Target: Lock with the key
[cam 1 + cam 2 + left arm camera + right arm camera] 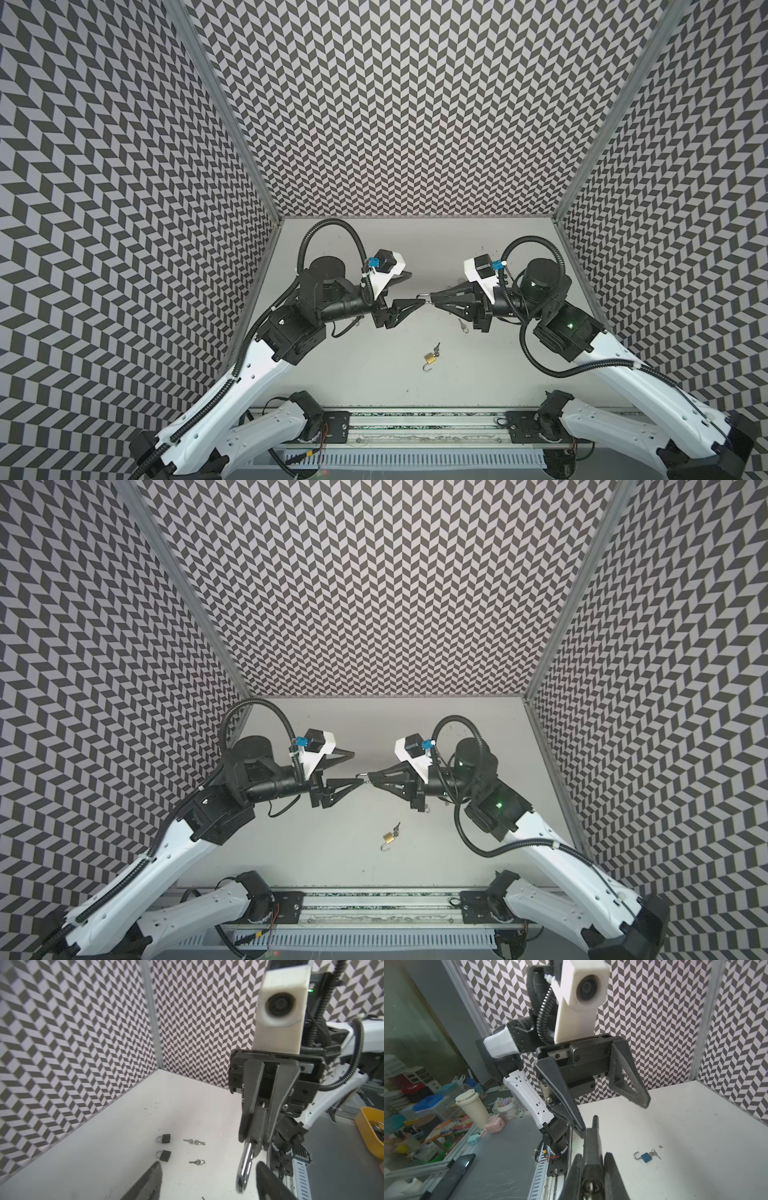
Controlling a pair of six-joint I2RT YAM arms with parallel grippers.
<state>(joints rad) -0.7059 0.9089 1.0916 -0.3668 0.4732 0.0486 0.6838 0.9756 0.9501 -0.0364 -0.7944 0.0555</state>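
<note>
A dark padlock hangs in mid-air with my right gripper shut on its body. Its silver shackle points at my left gripper, which is open. The shackle sits between the left fingers, close to one of them. On the table below lies a small brass-coloured padlock with its shackle open and a key in it. Loose keys lie on the table. Neither gripper holds a key that I can see.
Two dark shut padlocks lie by the loose keys, under the right arm. Another key shows beside that arm. Patterned walls close three sides. A rail runs along the front, and a yellow tub stands off the table.
</note>
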